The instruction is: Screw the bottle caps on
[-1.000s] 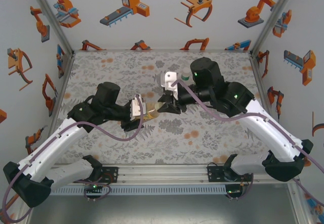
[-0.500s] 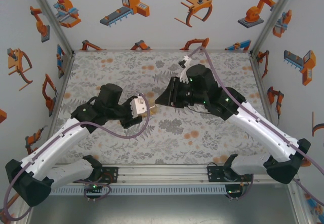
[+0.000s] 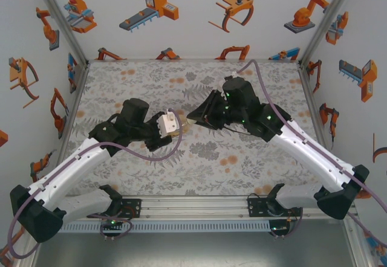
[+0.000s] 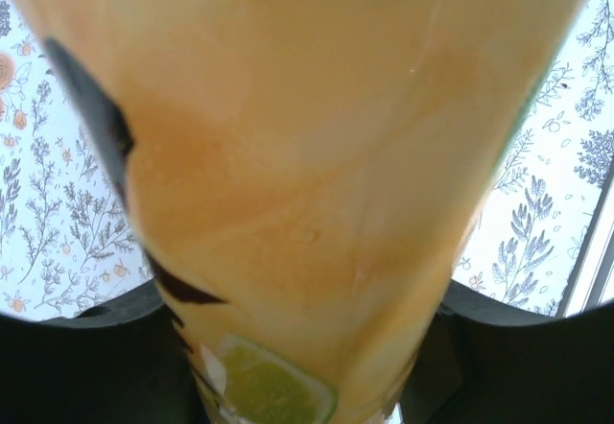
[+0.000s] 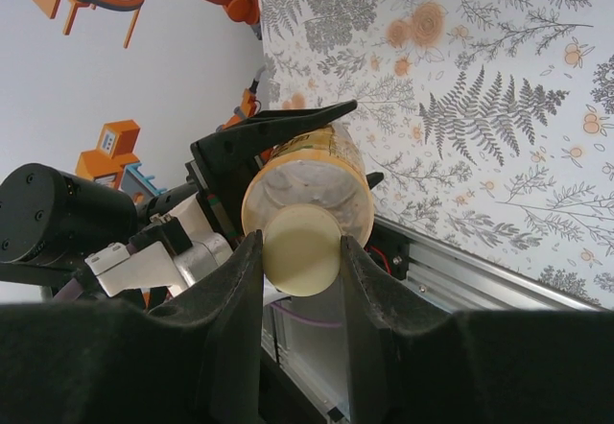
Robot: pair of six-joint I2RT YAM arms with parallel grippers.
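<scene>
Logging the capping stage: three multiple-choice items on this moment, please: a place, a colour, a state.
1. Where is the pale yellow cap? A. between the right gripper's fingers, at the bottle's top; B. on the table; C. in the left gripper.
2. What colour is the bottle the left gripper holds? A. green; B. yellow-orange; C. clear.
3. The left gripper is: A. open, empty; B. shut on the bottle; C. shut on a cap.
Key: 1A, pinched there in the right wrist view; 2B, orange body in the left wrist view; 3B, its fingers flank the bottle.
</scene>
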